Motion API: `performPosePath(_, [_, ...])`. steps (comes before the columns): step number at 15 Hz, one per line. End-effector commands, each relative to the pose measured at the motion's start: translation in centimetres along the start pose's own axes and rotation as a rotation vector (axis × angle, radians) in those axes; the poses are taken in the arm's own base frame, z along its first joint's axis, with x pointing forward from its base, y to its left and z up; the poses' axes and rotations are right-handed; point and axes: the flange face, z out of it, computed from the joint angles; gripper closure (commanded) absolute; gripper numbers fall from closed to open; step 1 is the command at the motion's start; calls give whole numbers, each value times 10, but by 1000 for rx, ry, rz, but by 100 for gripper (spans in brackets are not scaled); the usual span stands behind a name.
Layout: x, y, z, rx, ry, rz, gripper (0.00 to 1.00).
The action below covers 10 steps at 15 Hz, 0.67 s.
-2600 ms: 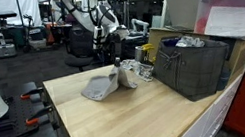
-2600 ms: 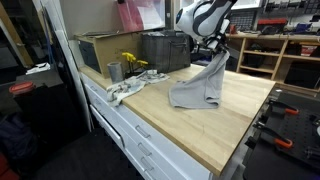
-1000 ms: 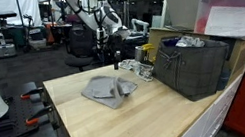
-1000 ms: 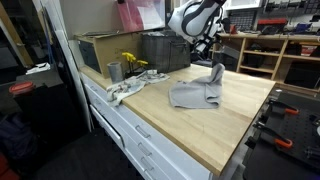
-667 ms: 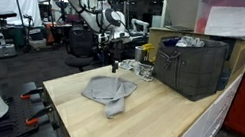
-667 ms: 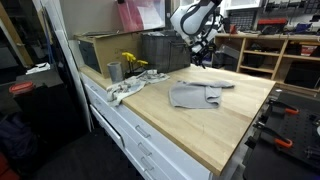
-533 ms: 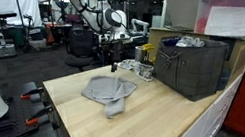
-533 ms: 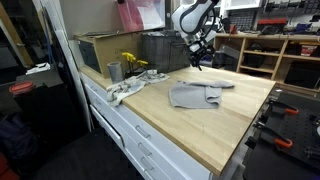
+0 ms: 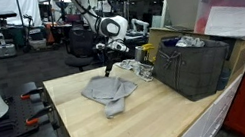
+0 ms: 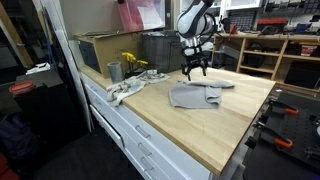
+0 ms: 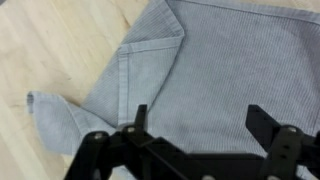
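While I hover, fingers wide over cloth

As my fingers (image 11: 139, 118) stand wide apart and hold nothing, the gripper (image 10: 193, 70) hangs above the grey cloth (image 10: 197, 96), which lies spread beneath and between them on the wooden table (image 10: 215, 135).
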Motion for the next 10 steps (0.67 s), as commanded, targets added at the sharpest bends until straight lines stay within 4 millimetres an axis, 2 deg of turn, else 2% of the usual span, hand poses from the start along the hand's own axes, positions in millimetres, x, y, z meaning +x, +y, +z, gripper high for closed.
performPosePath(1, [-9, -8, 36, 32, -31, -36, 0])
performPosePath(5, [-23, 4, 70, 11, -75, -21, 0])
performPosePath(8, [-40, 22, 82, 35, -90, -9, 0])
performPosePath(10, [-48, 27, 92, 61, -73, -35, 0])
